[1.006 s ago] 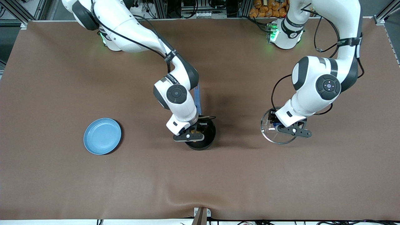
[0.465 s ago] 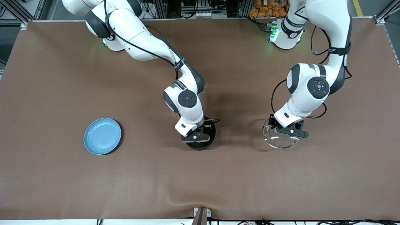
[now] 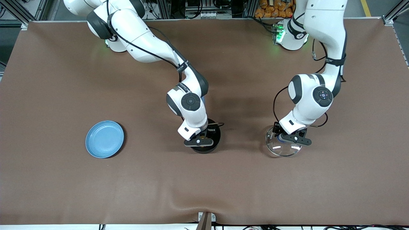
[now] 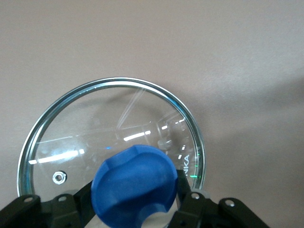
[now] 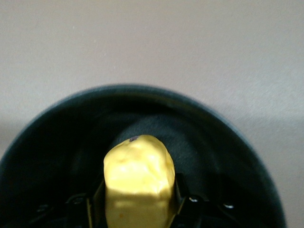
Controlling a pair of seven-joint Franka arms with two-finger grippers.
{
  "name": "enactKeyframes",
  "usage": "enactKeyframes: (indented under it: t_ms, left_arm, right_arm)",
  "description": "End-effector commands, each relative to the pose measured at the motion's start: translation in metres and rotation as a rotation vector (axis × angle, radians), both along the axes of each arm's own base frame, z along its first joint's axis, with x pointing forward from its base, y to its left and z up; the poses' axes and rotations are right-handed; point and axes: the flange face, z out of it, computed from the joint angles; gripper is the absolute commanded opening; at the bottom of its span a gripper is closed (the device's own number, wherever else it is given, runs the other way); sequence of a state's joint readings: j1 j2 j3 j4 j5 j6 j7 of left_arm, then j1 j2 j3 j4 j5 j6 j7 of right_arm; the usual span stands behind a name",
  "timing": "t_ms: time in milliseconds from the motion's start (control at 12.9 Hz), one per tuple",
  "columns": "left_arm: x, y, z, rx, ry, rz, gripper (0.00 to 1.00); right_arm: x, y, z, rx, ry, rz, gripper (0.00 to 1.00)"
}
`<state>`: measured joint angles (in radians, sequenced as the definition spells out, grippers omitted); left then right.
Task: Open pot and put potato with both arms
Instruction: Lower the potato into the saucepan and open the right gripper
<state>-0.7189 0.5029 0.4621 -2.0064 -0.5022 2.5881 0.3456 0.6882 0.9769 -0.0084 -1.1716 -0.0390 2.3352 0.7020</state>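
My right gripper stood inside the pot, its fingers flanking the potato, though I could not tell whether they gripped or had begun to let go; I judged it firm, light and lumpy, best pinched across its narrow middle. My left gripper was clamped on the blue knob of the glass lid, which I judged slick and breakable, low over the table toward the left arm's end. The pot's handle and floor were mostly hidden.

Between the black right gripper fingers is a yellow potato, inside the black pot. The clear glass lid has a blue knob. The plate is light blue, the table brown.
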Motion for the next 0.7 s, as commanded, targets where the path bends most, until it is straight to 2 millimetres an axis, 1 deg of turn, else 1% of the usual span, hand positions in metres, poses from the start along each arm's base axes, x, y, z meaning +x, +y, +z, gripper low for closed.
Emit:
enactKeyframes:
  t_ms: [0, 155, 232, 310, 387, 465, 542, 619]
  left_arm:
    - [0.001, -0.001, -0.010, -0.038, -0.022, -0.008, 0.06]
    - [0.000, 0.001, -0.018, -0.051, -0.019, -0.022, 0.07]
    - [0.000, 0.003, -0.018, -0.053, -0.020, -0.030, 0.12]
    - [0.000, 0.002, -0.018, -0.053, -0.022, -0.033, 0.19]
    - [0.000, 0.003, -0.018, -0.053, -0.020, -0.033, 0.45]
    - [0.000, 0.002, -0.018, -0.053, -0.022, -0.033, 0.71]
    - [0.000, 0.002, -0.018, -0.052, -0.022, -0.035, 0.85]
    - [0.000, 0.002, -0.018, -0.052, -0.022, -0.036, 0.92]
  right_arm:
    - [0.007, 0.002, 0.023, -0.003, -0.034, -0.011, 1.00]
    - [0.011, -0.004, 0.043, -0.002, -0.037, -0.017, 1.00]
    - [0.011, -0.008, 0.050, -0.019, -0.021, -0.021, 1.00]
    - [0.014, -0.016, 0.061, -0.034, -0.006, -0.022, 1.00]
    - [0.019, -0.025, 0.081, -0.033, 0.005, -0.034, 1.00]
    - [0.019, -0.030, 0.095, -0.032, 0.023, -0.051, 1.00]
    - [0.021, -0.039, 0.116, -0.039, 0.033, -0.068, 1.00]
    - [0.029, -0.058, 0.141, -0.040, 0.038, -0.095, 1.00]
